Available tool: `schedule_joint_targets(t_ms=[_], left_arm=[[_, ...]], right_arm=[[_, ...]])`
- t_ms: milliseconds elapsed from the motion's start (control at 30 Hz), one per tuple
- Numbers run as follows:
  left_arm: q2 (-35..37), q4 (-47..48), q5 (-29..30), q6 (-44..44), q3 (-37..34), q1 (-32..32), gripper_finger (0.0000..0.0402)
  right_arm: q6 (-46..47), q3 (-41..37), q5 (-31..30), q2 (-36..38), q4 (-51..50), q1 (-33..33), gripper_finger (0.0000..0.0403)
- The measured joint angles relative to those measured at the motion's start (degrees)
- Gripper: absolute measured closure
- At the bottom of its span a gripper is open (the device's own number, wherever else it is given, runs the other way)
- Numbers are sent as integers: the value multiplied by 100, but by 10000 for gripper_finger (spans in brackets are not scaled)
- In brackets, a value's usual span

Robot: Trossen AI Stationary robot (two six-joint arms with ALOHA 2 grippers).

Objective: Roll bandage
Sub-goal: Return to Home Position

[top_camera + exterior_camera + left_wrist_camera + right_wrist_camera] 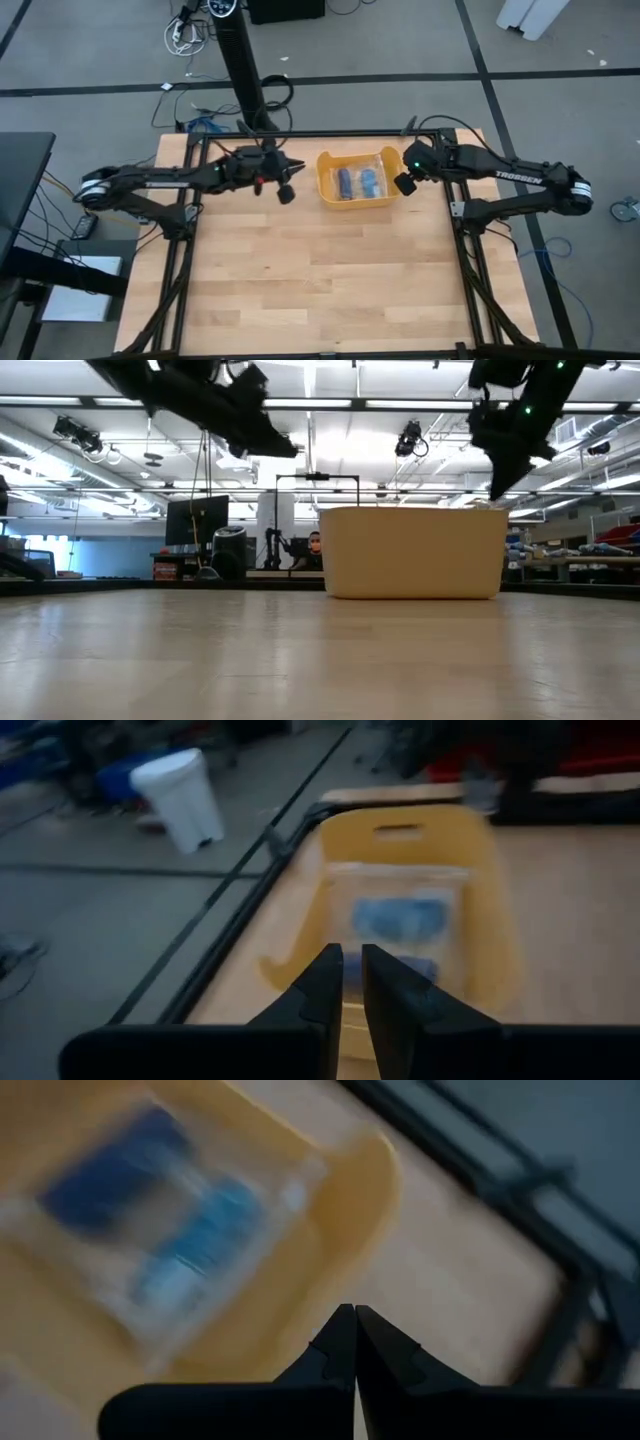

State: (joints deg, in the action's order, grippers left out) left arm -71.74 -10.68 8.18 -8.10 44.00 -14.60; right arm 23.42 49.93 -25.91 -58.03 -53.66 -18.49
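both arms hang above the tabletop [300, 280], reaching inward from either side. left end effector [286, 192] just beside the yellow tub [324, 180], fingers nearly pressed together, holding nothing. right end effector [404, 184] at the tub's other side, fingers pressed together. one tub, one clear bag [357, 162] inside it, two blue rolls in the bag; the bandage [345, 182] is the darker roll. right arm [520, 185] reads "trossen".
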Motion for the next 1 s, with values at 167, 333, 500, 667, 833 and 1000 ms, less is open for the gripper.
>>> schedule_joint_targets(t_ms=[167,333,500,667,833,1000], left_arm=[[957,-760,-726,-181,-939,235,354],[1971,-1279,-907,-179,-1815,411,354],[2844,-843,-807,-179,-2164,599,354],[3615,-628,-629,-179,-2499,833,353],[4386,-72,-318,-203,-2747,1035,354],[5360,954,-21,-178,-2845,1166,353]], right_arm=[[-861,-427,37,486,1409,453,402],[-2030,-1112,906,859,3168,872,402],[-2977,-2033,2586,969,5368,1212,402],[-3259,-3013,2897,970,7088,1475,403],[-3252,-3742,2882,1191,7949,1731,403],[-3250,-4182,2588,1875,8040,1996,403]])
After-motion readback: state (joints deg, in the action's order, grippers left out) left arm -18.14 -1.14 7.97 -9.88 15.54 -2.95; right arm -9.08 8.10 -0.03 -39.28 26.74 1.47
